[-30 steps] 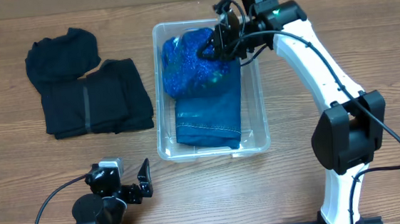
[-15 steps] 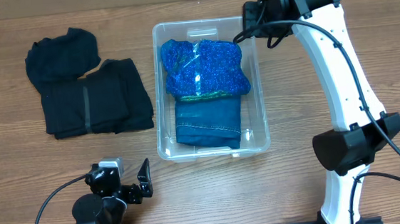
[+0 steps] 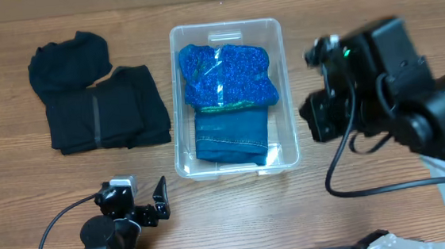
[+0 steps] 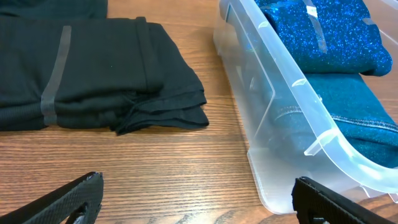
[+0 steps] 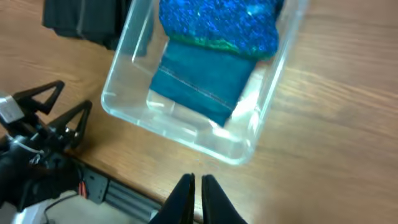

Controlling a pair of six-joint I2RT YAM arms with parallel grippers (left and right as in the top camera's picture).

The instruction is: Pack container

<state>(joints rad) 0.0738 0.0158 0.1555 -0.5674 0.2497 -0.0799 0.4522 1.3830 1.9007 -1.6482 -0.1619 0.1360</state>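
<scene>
**Container at table centre, two folded garments inside, both claws clear of it.**

The container (image 3: 289, 95) stands upright on the table (image 3: 238, 219), long side running near to far. A sparkly blue garment (image 3: 226, 75) fills its far half and overlaps the far end of a teal garment (image 3: 231, 133) that fills the near half. Folded black clothes (image 3: 102, 110) lie on the table left of the container, near it but apart. The left claw (image 4: 198, 183) sits low at the near left, released, fingers spread wide, holding nothing. The right claw (image 5: 198, 180) hangs above the table at the container's near right, clenched, its fingers all but touching and empty. The right arm appears blurred in the overhead view.
</scene>
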